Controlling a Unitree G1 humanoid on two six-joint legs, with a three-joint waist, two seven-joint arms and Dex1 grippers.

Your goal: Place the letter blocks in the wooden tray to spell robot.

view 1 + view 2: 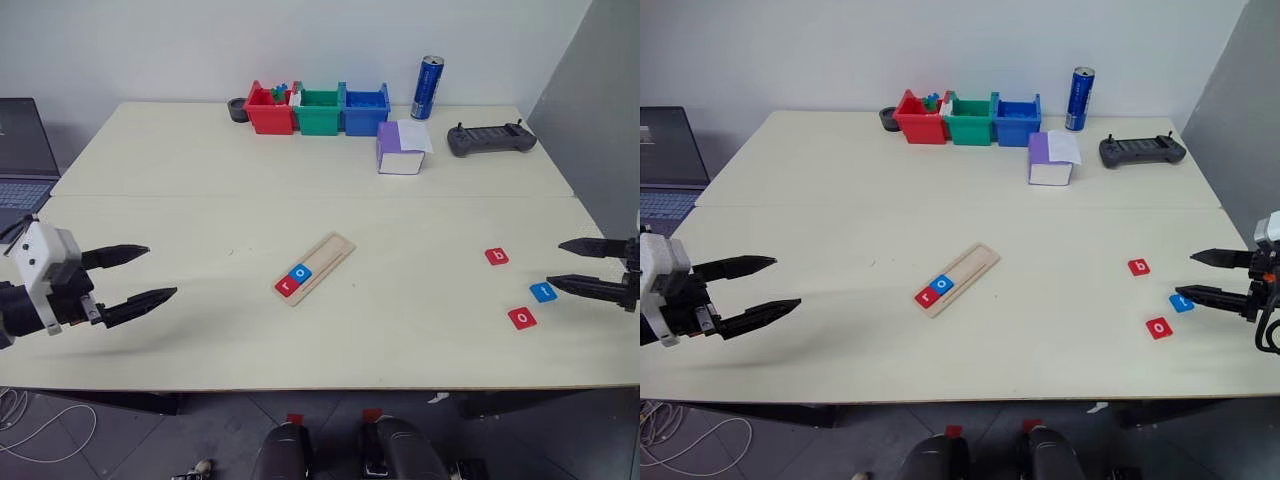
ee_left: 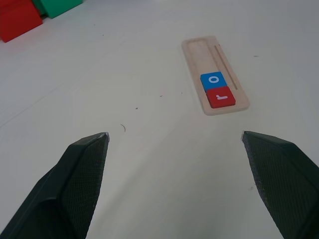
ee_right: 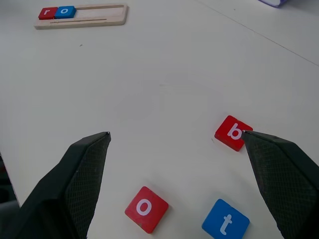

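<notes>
A: Which letters sit in the long light-wood tray (image 1: 318, 267)?
B: Red "r" tile (image 1: 286, 287), blue "o" tile (image 1: 299, 273), at its seven-o'clock end.
A: Others?
B: Red "b" (image 1: 497, 257), blue "t" (image 1: 542, 292), red "o" (image 1: 521, 318) lie loose at three o'clock. Left gripper (image 1: 137, 274) and right gripper (image 1: 560, 263) gape, empty.

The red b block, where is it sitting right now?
The red b block lies loose on the table on the robot's right, outside the wooden tray, just beyond the blue t block and red o block, near the open right gripper.
</notes>
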